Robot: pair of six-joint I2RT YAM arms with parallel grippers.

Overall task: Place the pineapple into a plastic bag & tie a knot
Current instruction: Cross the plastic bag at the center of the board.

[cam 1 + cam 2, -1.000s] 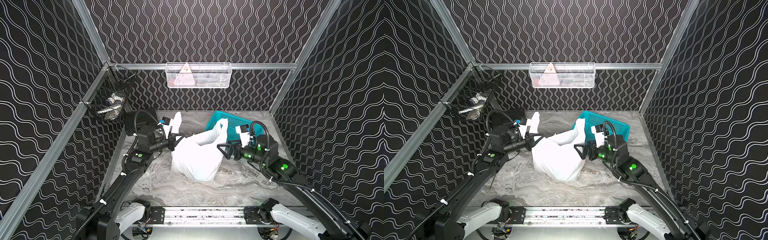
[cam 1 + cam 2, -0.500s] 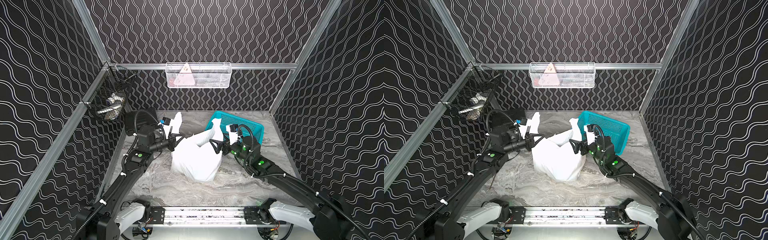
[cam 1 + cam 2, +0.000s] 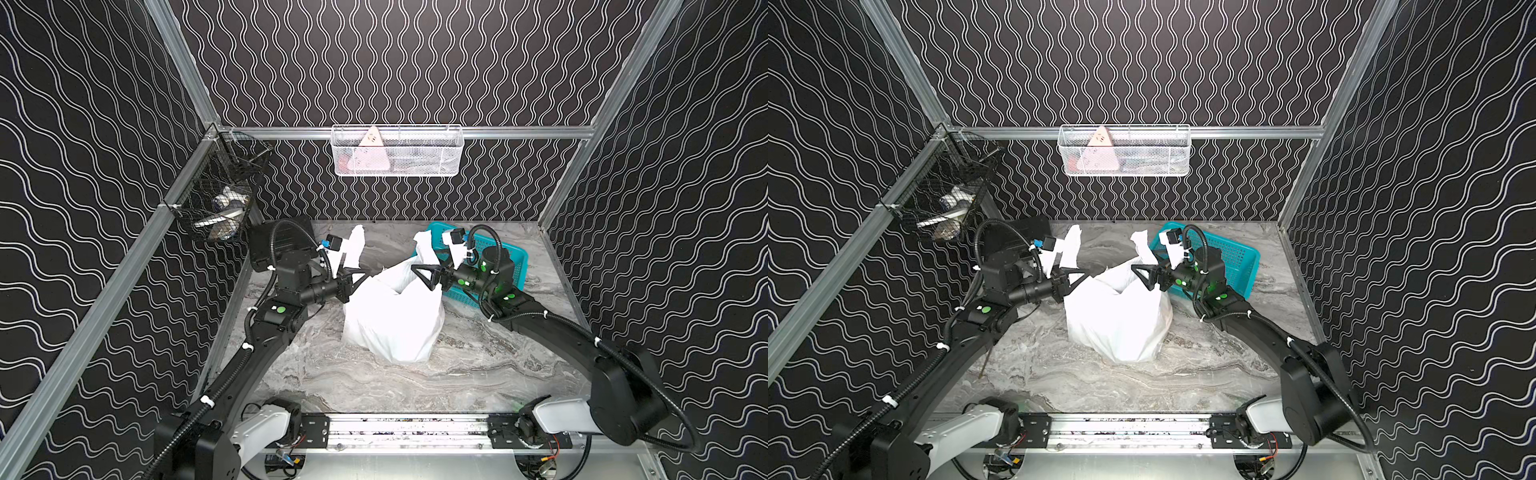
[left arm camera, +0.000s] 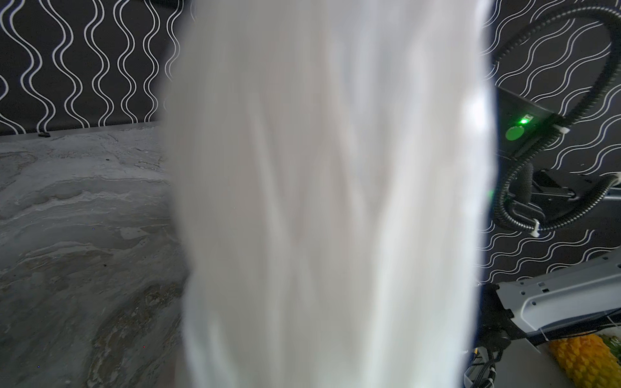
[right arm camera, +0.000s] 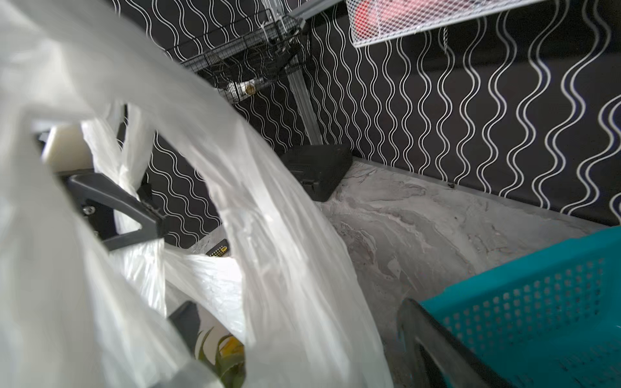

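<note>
Left end effector (image 3: pixel 360 275): clamped shut on one handle loop (image 3: pixel 353 249) of the plastic bag (image 3: pixel 395 328), lifting that side so the mouth is kept open.
Right end effector (image 3: pixel 426 279): jaws wide, straddling the other handle (image 3: pixel 424 249) without pinching it; probably lining up a grip for tying.
Plastic bag: slumped on the worktop (image 3: pixel 374 386) between both arms, handles apart, no knot tied.
Pineapple (image 5: pixel 228 356): inside the bag, leaves showing through the mouth.
Teal basket (image 3: pixel 513 266): just behind the right wrist, clear of the bag.
</note>
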